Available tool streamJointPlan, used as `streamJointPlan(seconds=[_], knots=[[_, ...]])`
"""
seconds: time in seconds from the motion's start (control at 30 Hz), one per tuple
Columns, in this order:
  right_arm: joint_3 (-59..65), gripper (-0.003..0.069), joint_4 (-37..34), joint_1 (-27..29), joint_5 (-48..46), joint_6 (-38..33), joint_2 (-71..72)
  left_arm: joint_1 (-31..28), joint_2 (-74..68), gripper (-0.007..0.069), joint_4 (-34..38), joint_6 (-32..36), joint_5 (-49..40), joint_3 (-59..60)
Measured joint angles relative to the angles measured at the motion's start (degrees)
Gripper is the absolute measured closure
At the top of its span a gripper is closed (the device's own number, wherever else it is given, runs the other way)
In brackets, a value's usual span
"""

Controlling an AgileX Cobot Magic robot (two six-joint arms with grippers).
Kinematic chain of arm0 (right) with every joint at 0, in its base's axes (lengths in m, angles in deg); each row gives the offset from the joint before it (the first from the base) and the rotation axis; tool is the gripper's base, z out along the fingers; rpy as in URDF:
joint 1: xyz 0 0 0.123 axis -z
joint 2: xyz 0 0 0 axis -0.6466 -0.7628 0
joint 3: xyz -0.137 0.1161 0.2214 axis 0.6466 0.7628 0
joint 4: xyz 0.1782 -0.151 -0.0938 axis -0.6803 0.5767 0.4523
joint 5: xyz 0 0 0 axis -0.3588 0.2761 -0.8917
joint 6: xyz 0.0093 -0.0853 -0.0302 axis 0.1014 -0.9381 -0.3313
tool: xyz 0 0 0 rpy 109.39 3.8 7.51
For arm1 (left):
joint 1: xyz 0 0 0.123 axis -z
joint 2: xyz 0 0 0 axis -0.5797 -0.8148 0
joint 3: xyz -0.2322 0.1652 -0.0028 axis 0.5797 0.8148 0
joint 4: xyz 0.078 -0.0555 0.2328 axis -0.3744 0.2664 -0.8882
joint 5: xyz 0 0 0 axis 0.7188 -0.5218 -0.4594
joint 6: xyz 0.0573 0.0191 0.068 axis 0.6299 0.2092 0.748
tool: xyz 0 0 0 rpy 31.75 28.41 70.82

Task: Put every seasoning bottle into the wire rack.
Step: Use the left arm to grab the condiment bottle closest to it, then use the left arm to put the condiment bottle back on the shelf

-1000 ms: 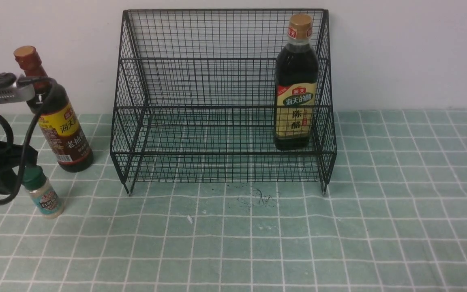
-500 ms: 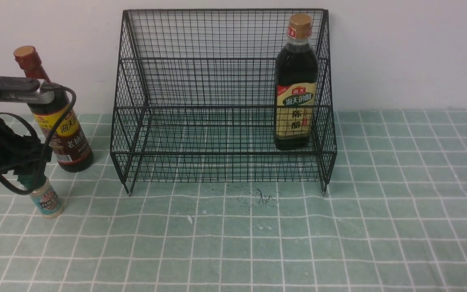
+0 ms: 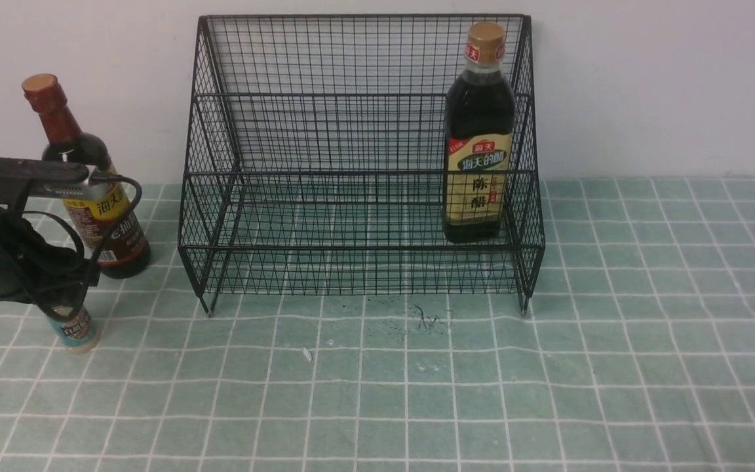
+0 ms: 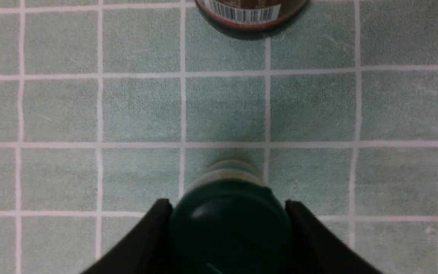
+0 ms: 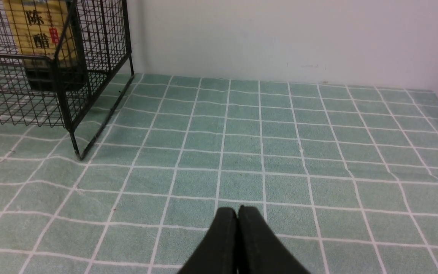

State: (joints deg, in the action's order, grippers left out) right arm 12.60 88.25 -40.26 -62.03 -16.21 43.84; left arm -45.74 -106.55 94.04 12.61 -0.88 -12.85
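Seasoning bottles: tan-capped bottle (image 3: 479, 144) stands inside wire rack (image 3: 358, 131), at its right end, well to the right of left gripper (image 4: 228, 208). That gripper's fingers pinch the green cap of small shaker (image 4: 228, 232), upright on tiled table (image 3: 613, 328). Red-necked bottle (image 3: 118, 236) stands just beyond it, outside the rack. Right gripper (image 5: 238, 215) is pressed together, holding nothing.

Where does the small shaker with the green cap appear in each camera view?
Front view: the green-capped shaker is low on the left, its top hidden behind the left arm.
Left wrist view: its cap is at bottom centre, between the fingers of the left gripper.
Right wrist view: not in it.
Shared landmark: the red-necked bottle just beyond the shaker; the left wrist view shows only its base.
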Motion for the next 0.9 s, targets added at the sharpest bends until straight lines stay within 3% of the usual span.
streamJointPlan(seconds=[0.3, 0.53, 0.7, 0.9], knots=[[0.0, 0.0673, 0.0, 0.0, -0.1, 0.0, 0.0, 0.0, 4.5, 0.0316, -0.1, 0.0, -13.4, -3.7], [0.0, 0.0673, 0.0, 0.0, -0.1, 0.0, 0.0, 2.6, 14.4, 0.0316, 5.1, 3.1, -22.5, -9.3], [0.0, 0.0673, 0.0, 0.0, -0.1, 0.0, 0.0, 13.4, 18.4, 0.0316, 7.6, 5.5, -20.8, -11.3], [0.0, 0.0673, 0.0, 0.0, -0.1, 0.0, 0.0, 21.2, 14.6, 0.0316, 7.9, 6.5, -15.1, -15.0]])
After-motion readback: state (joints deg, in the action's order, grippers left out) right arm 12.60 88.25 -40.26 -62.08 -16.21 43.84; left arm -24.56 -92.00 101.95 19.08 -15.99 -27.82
